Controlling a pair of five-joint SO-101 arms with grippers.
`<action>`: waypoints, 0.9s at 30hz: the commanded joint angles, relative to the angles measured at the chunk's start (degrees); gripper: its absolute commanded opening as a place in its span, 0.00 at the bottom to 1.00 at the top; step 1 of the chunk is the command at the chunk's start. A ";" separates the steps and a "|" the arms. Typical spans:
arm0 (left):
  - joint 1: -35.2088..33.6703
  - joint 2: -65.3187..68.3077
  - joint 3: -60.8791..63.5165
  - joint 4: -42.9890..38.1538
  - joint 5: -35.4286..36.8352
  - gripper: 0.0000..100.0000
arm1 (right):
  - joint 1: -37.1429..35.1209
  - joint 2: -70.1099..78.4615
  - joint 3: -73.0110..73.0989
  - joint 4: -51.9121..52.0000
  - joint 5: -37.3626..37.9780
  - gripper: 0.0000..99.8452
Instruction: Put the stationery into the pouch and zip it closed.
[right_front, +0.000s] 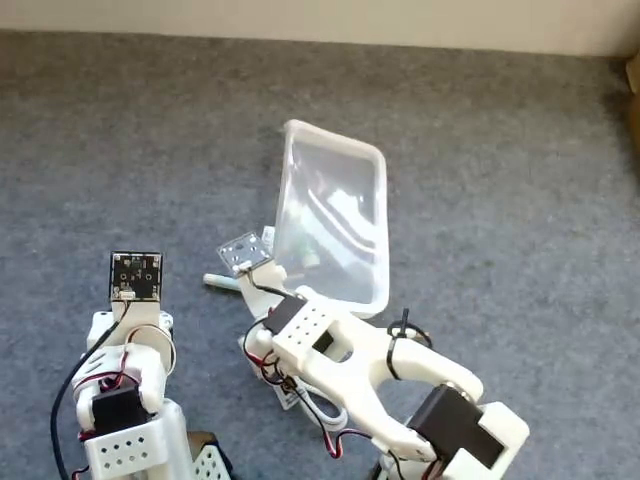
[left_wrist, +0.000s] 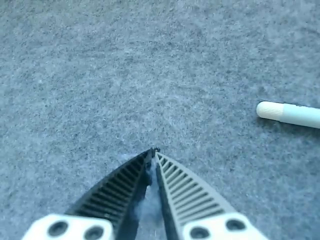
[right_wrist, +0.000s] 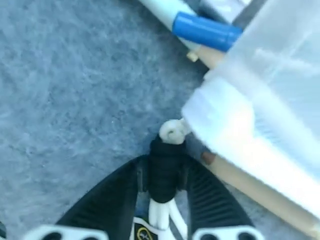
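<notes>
So the right jaws are closing on the zip pull (right_wrist: 165, 170), a stubby black tab with a white cord running back out of it and a little white loop at its tip, right against the corner of the pouch (right_front: 335, 215). There's a small yellowish mark (right_wrist: 142, 232) at the base of the jaws, way too blurry to read. The pouch is frosted see-through plastic, a rounded rectangle with a thicker white rim, lying flat just above the middle of the high view with that arm coming in from the lower right. Tucked along its edge in the right wrist view is a tan pencil (right_wrist: 255, 187) that looks like bare wood, and a bit further off a white pen with a glossy blue cap (right_wrist: 207, 31). The left jaws are pinched together with nothing between them, the ribbed black tips meeting in a point over the desk (right_front: 120, 140), which is covered in fuzzy grey felt or carpet. That arm sits in the lower left of the high view. Near it lies a plain white marker (left_wrist: 290, 114), smooth with a rounded end, just outside the pouch's lower left corner.
</notes>
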 joint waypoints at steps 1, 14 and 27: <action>-1.01 -0.75 -0.13 -0.97 -0.44 0.01 | -0.75 -0.75 -0.84 2.59 5.45 0.00; 0.84 -0.75 -5.32 3.52 5.71 0.20 | 6.64 -30.55 8.84 4.62 13.80 0.00; 16.66 -0.75 -15.08 11.08 12.40 0.30 | 10.15 -51.38 19.12 4.79 18.55 0.00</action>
